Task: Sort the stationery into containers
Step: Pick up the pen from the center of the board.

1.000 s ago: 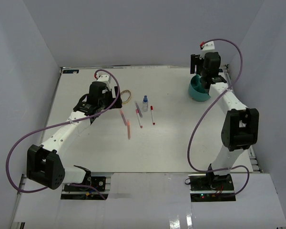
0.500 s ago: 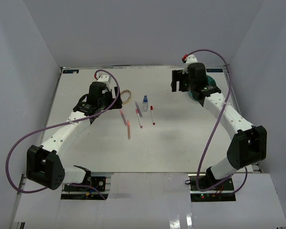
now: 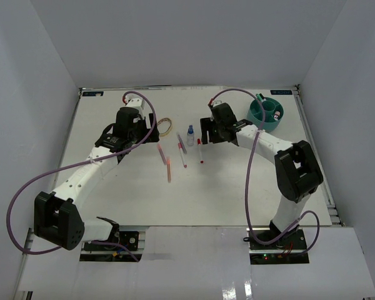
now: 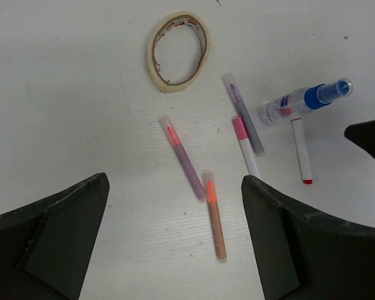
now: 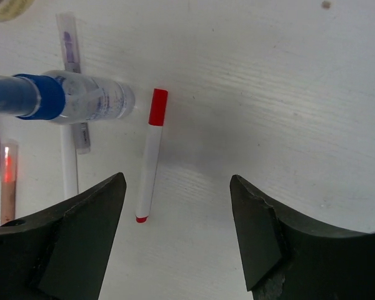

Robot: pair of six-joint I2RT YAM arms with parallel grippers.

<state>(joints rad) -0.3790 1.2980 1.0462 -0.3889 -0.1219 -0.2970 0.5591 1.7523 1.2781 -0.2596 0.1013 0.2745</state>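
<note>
Red-capped pen (image 5: pixel 149 156) flat on the white table (image 5: pixel 281 69), thin white barrel, cap end just beside the clear blue-capped bottle (image 5: pixel 81 100), well apart from the teal organiser (image 3: pixel 257 116) at the far right. Looks like the approach to pick it up: right gripper (image 5: pixel 176 187) above and a little to its right, jaws spread, pinching nothing. Next calls for shifting over the barrel, straddling it crosswise, lowering, closing. Left gripper (image 4: pixel 175 206) spread wide, empty, over the other pens (image 4: pixel 187 162)
</note>
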